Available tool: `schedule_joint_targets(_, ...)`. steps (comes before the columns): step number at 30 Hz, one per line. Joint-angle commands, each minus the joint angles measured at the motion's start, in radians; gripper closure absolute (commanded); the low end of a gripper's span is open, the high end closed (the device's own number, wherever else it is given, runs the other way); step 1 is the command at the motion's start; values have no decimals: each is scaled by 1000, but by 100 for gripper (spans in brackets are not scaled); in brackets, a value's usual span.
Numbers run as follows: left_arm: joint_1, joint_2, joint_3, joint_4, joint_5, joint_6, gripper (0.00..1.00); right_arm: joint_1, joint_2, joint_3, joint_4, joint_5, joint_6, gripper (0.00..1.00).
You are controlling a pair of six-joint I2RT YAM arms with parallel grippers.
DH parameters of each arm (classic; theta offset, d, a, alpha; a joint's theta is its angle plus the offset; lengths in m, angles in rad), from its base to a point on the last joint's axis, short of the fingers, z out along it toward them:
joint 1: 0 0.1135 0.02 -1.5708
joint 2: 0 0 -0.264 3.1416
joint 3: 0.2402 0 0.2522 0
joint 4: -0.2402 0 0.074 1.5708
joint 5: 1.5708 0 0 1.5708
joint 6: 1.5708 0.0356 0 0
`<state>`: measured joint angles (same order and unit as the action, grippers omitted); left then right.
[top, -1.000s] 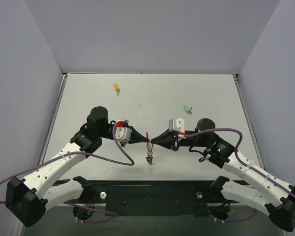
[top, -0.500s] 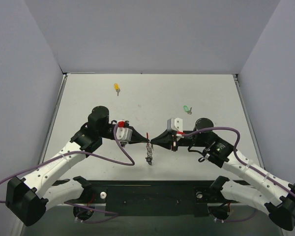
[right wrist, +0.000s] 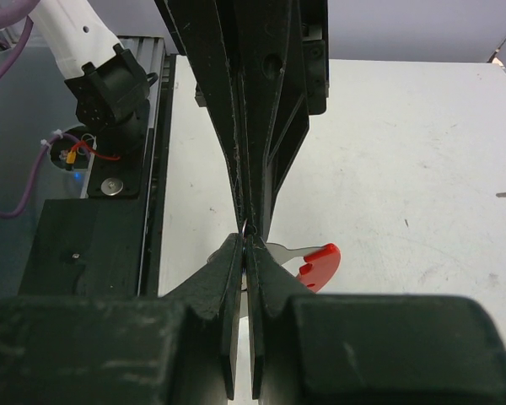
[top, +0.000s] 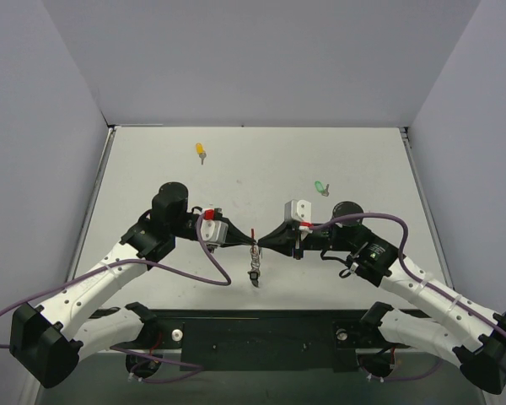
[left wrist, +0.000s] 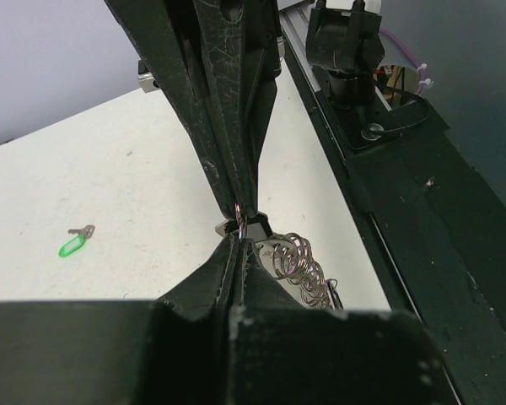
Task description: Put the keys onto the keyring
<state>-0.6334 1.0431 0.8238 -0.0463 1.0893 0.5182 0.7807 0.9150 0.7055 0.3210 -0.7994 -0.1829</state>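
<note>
Top external view: a pale surface (top: pixel 152 169) is seen, closed off by grey walls (top: pixel 261 59) along its left, far and right edges. A black rail (top: pixel 261 337) carrying both arm bases runs along the near edge.

The left arm (top: pixel 143 240) and right arm (top: pixel 371 253) are angled inward and meet tip to tip at the near middle of the surface, well clear of the side walls.

The left pincer (top: pixel 247 241) is noted closed to a thin line on the keyring (top: pixel 254 245). The right pincer (top: pixel 261 243) is likewise clamped narrow on it from the opposite side. In the left wrist view the ring wire (left wrist: pixel 241 221) is seen pinched between the two sets of tips.

A coiled chain (left wrist: pixel 299 261) trails from the keyring toward the near edge. The red tag (right wrist: pixel 320 263) is seen just beside the right pincer's tips. A small dark piece at the chain's lower end cannot be identified.

The green key (top: pixel 321 187) lies flat beyond the right arm, near its wrist and well in from the right edge. The yellow key (top: pixel 201 151) lies nearer the far edge, left of centre, well apart from both pincers. Bare surface is recorded between these two keys and the pincers.
</note>
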Motion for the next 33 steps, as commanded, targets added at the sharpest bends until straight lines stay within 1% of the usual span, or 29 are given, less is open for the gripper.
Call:
schedule_joint_targets(1, -14, -9, 58, -1, 26, 31, 100, 9, 12, 52, 50, 25, 17, 100)
schedule_joint_targets(17, -22, -25, 52, -33, -6, 75, 100, 6, 21, 60, 58, 43, 65, 100)
schedule_joint_targets(23, -28, -17, 55, -43, -9, 69, 100, 12, 28, 72, 29, 34, -13, 100)
schedule_joint_targets(33, -31, -8, 55, -37, -11, 68, 100, 28, 28, 74, 4, 35, -50, 100)
